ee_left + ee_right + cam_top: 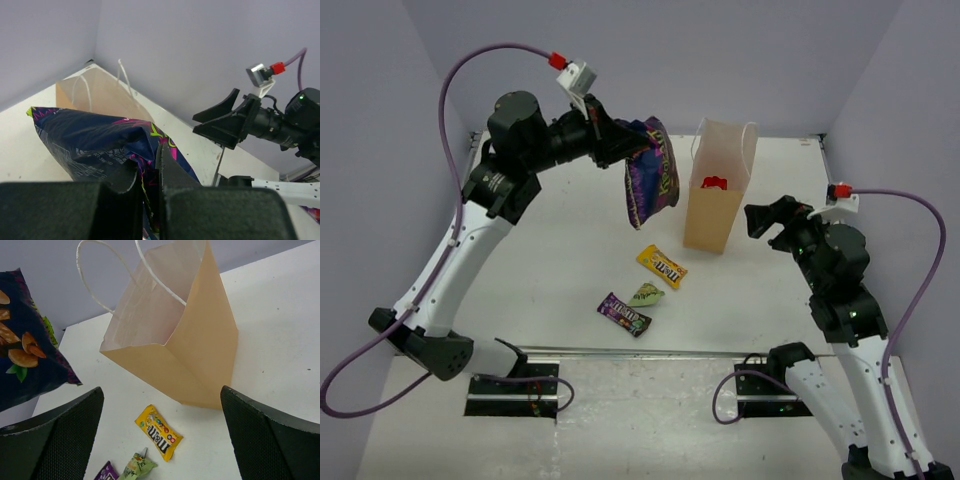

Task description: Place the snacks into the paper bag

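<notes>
Above the white worktop (560, 262), my left claw (628, 146) is clamping the large purple crinkly chip bag (653, 180), probably by its top seam; it is hanging light, puffy and slippery.

Robotics lab test cell: plain pale lilac walls (720, 50) are enclosing a white surface (560, 250) at 9, 12 and 3 o'clock. A left arm (470, 240) and right arm (840, 290) are standing bolted to black base plates (510, 390) at 6 o'clock, trailing purple cables (470, 60).
</notes>
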{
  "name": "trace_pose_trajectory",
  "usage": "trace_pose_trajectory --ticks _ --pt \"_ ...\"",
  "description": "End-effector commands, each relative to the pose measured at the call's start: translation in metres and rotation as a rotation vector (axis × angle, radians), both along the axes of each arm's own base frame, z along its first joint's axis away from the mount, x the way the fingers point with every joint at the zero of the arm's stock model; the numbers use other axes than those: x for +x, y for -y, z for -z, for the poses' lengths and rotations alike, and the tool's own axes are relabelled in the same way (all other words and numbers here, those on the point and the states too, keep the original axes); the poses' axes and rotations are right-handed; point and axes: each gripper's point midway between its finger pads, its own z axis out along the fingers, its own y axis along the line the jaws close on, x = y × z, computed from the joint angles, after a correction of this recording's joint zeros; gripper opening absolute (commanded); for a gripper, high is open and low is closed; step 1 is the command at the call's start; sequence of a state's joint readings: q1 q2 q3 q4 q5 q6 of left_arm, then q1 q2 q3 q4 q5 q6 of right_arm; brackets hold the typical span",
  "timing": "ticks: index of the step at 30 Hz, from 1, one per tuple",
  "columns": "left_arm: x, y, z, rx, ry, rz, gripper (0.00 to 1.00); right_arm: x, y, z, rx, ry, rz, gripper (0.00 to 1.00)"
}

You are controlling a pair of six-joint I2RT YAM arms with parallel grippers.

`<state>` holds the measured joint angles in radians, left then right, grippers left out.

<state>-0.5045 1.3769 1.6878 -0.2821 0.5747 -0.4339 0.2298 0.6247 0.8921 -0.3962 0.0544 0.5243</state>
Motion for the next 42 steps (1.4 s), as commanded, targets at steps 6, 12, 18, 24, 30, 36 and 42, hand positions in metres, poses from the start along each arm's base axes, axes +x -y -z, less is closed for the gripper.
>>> trace_pose_trajectory --ticks 6,12,18,24,30,36,42 --pt "-0.02 0.029 -0.102 -0.11 0.29 0.172 0.0 0.0 0.002 -0.004 0.018 0.016 0.02 0.99" --pt "0.0 0.054 -0.107 -0.123 0.291 0.248 0.0 0.0 0.0 -0.007 0.022 0.021 0.004 0.99" --pt "0.008 0.066 -0.117 -0.161 0.361 0.288 0.0 0.001 -0.001 -0.007 0.022 0.022 0.003 0.99" --pt "0.025 0.082 -0.106 -0.171 0.405 0.333 0.0 0.002 -0.002 -0.004 0.019 0.018 -0.005 0.99" --pt "0.046 0.099 -0.079 -0.167 0.35 0.357 0.0 0.002 -0.003 -0.004 0.017 0.019 -0.012 0.99" --pt "0.067 0.101 -0.063 -0.133 0.343 0.276 0.0 0.002 -0.004 -0.002 0.018 0.014 -0.014 0.99" --pt "0.073 0.102 -0.062 -0.14 0.334 0.256 0.43 0.003 -0.005 -0.001 0.021 0.011 -0.02 0.99"
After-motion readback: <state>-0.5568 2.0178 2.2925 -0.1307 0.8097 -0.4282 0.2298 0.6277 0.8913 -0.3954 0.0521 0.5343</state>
